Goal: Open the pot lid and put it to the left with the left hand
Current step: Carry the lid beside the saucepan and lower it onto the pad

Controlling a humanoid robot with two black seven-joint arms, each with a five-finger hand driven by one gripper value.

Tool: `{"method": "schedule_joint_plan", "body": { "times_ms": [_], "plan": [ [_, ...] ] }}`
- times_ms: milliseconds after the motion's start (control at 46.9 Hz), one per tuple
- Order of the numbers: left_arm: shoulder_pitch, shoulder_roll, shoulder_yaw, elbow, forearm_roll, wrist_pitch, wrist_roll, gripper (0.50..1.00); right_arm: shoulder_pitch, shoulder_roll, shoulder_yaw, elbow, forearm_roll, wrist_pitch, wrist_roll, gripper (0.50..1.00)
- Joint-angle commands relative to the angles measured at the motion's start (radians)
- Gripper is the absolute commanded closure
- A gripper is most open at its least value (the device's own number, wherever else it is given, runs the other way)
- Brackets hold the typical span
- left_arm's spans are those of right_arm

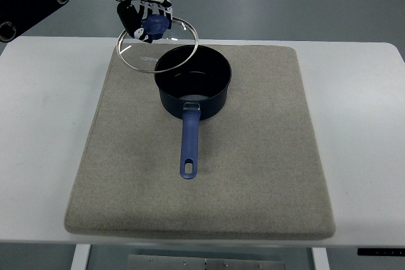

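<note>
Left hand (140, 17): fingers curled round the blue knob (155, 24), carrying the glass lid (136, 55).
Lid: lifted, tilted, overlapping the far-left rim of the pot (193, 83).
Pot handle (189, 147): long axis points near.
Placement: open mat (114, 156) lies left and near.

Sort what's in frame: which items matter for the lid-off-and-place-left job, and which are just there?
In the job:
- left hand, shut on the lid's blue knob
- glass lid, lifted clear, overlapping the pot's rim in the picture
- pot, open, blue handle pointing toward the camera

Just there:
- grey mat under the pot
- white table
- right hand: not in view
</note>
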Motion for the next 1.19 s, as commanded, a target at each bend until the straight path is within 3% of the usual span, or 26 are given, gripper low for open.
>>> {"method": "schedule_joint_plan", "body": {
  "times_ms": [0, 341, 725, 917, 1172],
  "plan": [
    [0.014, 0.028, 0.001, 0.0, 0.0, 0.0, 0.0, 1.0, 0.0, 0.0, 0.0, 0.0, 0.0, 0.001, -0.002, 0.583],
    [0.089, 0.115, 0.008, 0.002, 0.009, 0.012, 0.0, 1.0, 0.0, 0.0, 0.0, 0.0, 0.0, -0.001, 0.0, 0.583],
    [0.182, 0.106, 0.008, 0.013, 0.011, 0.018, 0.002, 1.0, 0.0, 0.0, 0.0, 0.0, 0.0, -0.001, 0.0, 0.583],
    [0.214, 0.097, 0.013, 0.013, 0.003, 0.098, 0.002, 1.0, -0.001, 0.0, 0.0, 0.0, -0.002, -0.001, 0.0, 0.583],
    [0.235, 0.094, 0.013, 0.014, 0.005, 0.103, 0.002, 1.0, 0.0, 0.0, 0.0, 0.0, 0.0, 0.001, 0.0, 0.583]
  ]
}}
